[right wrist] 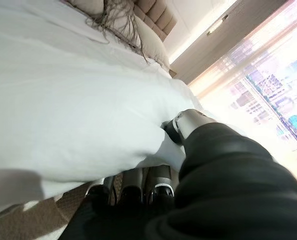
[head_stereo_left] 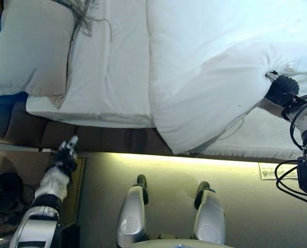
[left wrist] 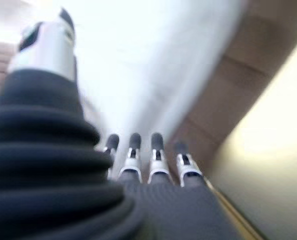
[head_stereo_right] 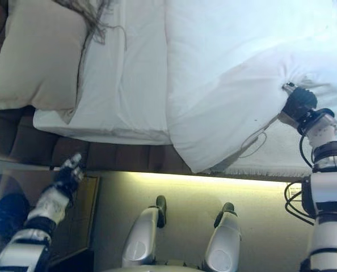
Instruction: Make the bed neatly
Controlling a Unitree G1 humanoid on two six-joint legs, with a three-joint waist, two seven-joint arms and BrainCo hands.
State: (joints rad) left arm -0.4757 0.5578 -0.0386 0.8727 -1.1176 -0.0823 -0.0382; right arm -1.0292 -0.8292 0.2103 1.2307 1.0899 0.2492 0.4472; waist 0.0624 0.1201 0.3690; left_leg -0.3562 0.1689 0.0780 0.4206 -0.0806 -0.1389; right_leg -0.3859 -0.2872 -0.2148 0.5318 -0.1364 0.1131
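Evidently the step in hand is spreading the duvet: the right robot hand is closed on a bunched fold of it near the bed's near edge, thumb on top and fingers tucked beneath the cloth (the right wrist view shows this best). The duvet lies over the right part of the bed, its folded edge stopping short of the pillows, with bare sheet between. The left robot hand hangs off the bed below the pillows, fingers straight and holding nothing. Next, probably, the held fold wants drawing toward the pillows and smoothing flat, with the idle hand helping. Counted: one duvet, at least two pillows, one sheet, two hands.
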